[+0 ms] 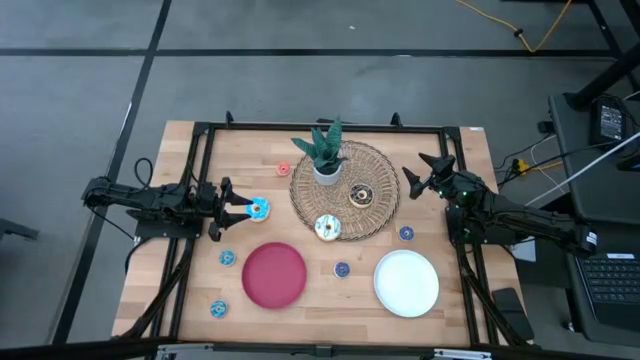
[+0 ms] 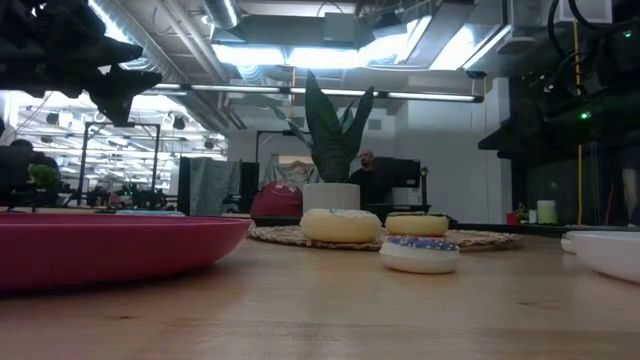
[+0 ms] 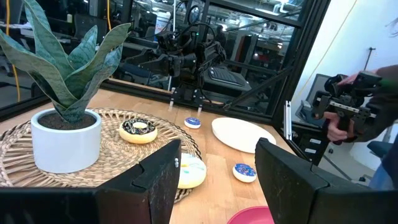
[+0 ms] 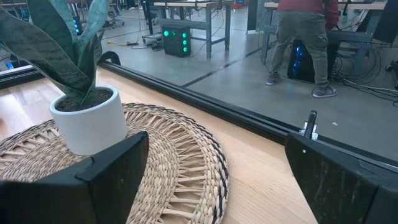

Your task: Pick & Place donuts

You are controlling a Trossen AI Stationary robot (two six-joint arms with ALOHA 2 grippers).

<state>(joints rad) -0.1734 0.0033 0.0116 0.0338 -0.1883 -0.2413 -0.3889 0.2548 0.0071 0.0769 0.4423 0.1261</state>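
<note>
High view, round woven mat (image 1: pixel 375 170), glossy red plate (image 1: pixel 274 275)

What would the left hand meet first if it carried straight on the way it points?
Probably the cream-white sprinkled donut at the woven mat's edge, straight ahead between the left hand's fingers. It already grips a light-blue iced donut. Height is unclear, so it might pass above.

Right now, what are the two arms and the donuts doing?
Left gripper shut on light-blue donut. Right gripper open, beside woven mat. Cream donut, chocolate donut on mat.

Two donuts (image 1: pixel 327 228) and plant (image 1: pixel 326 152) on mat (image 1: pixel 378 167)
</note>
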